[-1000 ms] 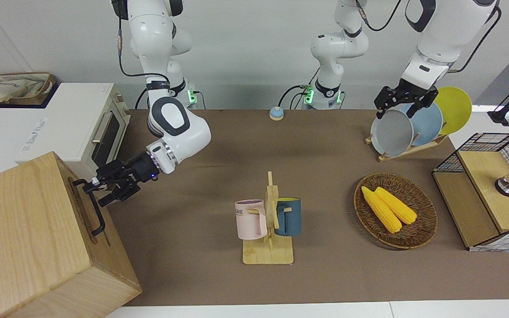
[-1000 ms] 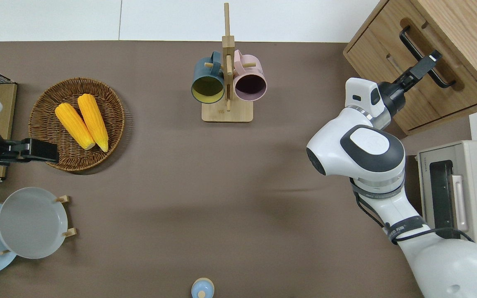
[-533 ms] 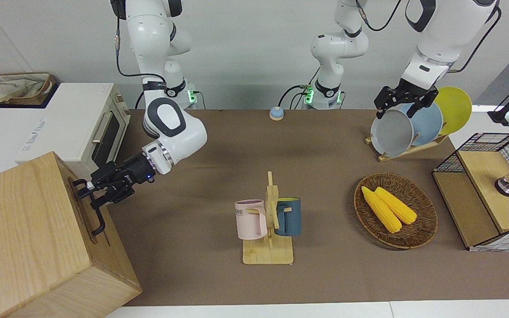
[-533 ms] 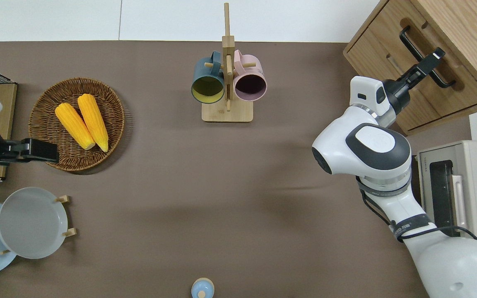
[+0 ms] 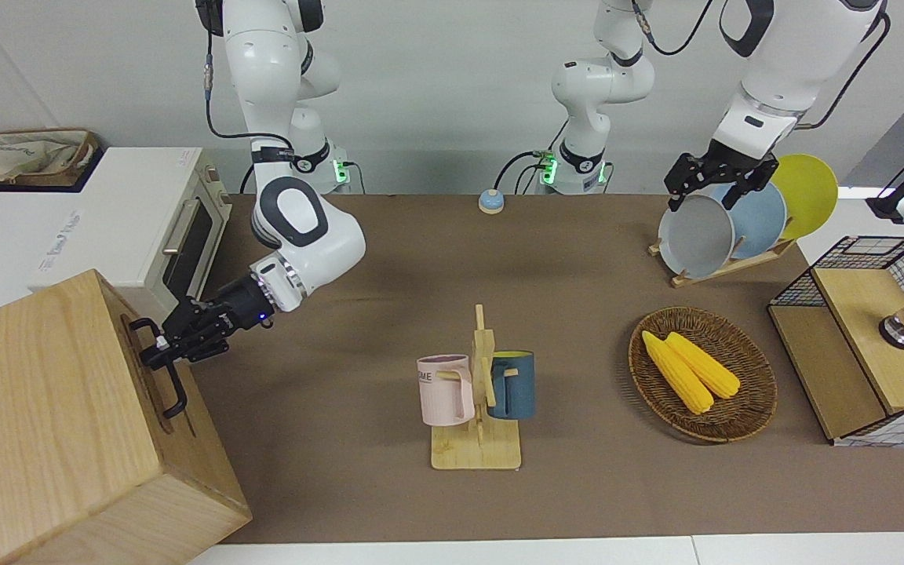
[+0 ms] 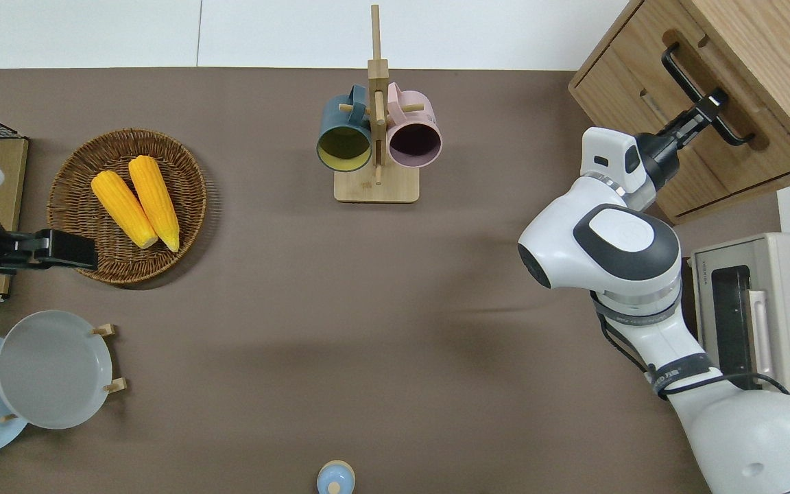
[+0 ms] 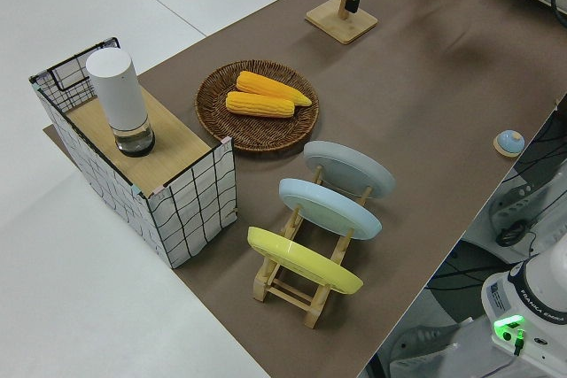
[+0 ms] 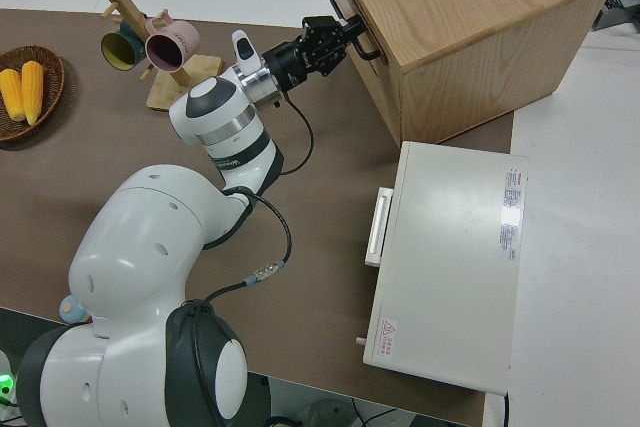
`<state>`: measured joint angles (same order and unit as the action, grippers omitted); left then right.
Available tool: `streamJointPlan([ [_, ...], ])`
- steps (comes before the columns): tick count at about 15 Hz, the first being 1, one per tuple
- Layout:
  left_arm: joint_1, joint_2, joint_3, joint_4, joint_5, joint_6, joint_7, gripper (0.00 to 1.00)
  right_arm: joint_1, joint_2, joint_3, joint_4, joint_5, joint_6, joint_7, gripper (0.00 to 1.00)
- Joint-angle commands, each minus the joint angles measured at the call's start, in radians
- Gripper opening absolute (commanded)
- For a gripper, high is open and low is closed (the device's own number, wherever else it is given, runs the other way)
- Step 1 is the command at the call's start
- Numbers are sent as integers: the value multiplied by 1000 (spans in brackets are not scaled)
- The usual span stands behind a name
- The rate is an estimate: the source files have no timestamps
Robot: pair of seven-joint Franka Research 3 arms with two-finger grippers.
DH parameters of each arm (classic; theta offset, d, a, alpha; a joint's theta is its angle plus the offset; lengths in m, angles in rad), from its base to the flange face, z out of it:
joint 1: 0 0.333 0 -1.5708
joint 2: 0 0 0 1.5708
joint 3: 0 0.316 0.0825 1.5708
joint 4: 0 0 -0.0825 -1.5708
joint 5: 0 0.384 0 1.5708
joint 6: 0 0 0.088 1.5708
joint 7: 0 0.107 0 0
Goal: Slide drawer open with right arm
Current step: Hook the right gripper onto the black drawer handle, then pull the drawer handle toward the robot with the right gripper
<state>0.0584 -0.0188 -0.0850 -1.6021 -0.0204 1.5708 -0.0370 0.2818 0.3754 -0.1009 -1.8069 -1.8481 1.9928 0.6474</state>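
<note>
The pale-wood cabinet [image 5: 44,408] stands at the right arm's end of the table, at the table edge farthest from the robots. Its upper drawer [image 6: 779,154] sits flush with the cabinet's front and carries a black bar handle [image 5: 173,384], which also shows in the overhead view [image 6: 683,68]. My right gripper [image 5: 158,348], with a blue light at its wrist, is near the middle of the handle, shut on the bar. It also shows in the overhead view [image 6: 710,108] and the right side view [image 8: 345,42]. My left arm is parked.
A white toaster oven [image 5: 130,227] stands beside the cabinet, nearer the robots. A mug rack [image 5: 477,400] with two mugs is mid-table. A basket of corn [image 5: 701,373], a plate rack [image 5: 723,227] and a wire-grid cabinet [image 5: 868,345] stand toward the left arm's end.
My right gripper moved in onto the drawer handle and its fingers closed on the bar. The drawer has not moved. The left arm has not moved.
</note>
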Motion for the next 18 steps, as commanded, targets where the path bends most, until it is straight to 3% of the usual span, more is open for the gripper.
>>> streamJointPlan([
  [1, -5, -7, 4, 1, 13, -6, 5, 998, -6, 0, 13, 15, -20, -22, 5, 88],
  [6, -5, -7, 4, 1, 13, -5, 6, 998, 0, -4, 17, 14, -17, -32, 0, 81],
  [18, -5, -7, 4, 1, 13, -5, 6, 995, -4, -24, 156, 14, 96, -183, -63, 96],
])
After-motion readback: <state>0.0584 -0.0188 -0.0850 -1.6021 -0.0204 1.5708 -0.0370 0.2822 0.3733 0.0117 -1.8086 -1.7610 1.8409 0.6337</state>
